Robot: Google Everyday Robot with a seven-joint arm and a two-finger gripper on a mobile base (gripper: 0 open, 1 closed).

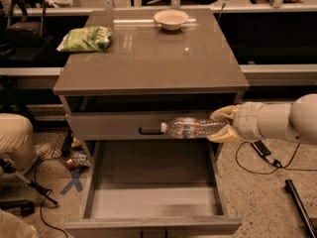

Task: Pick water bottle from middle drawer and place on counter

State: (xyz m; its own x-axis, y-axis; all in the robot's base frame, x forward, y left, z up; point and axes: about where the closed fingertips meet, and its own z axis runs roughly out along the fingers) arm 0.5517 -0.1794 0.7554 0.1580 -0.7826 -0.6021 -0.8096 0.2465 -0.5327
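The water bottle (190,128) is in the air, lying level just below the table (158,58) and under its front edge. Its white cap points toward the table's left side as pictured, and its reddish label band shows near the middle. The hand (220,126) is clamped on the bottle's base end. One tan finger (224,113) lies over the top of the bottle and the other under it. The hand sits below the table's right front corner, and the thick white arm (282,120) runs off beyond that corner to the picture's edge.

Directly beneath the table comes an open slot, then the shallow drawer front (114,128) with its black handle (150,131). The bottle hangs in front of it, its cap just beside the handle. Lower still, the middle drawer (148,202) stands pulled well out from under the table, its pale grey floor bare.

On the table itself, a cream bowl (171,19) sits near the back edge, about centred. A green snack bag (85,38) lies at the left side, partly over that edge (its print is too blurred to read). The two are well apart.

On the floor left of the table a blue cross (74,181) is marked, and beside it is someone's knee in beige trousers (15,138). To the table's right a dark cable (257,157) trails across the speckled floor.
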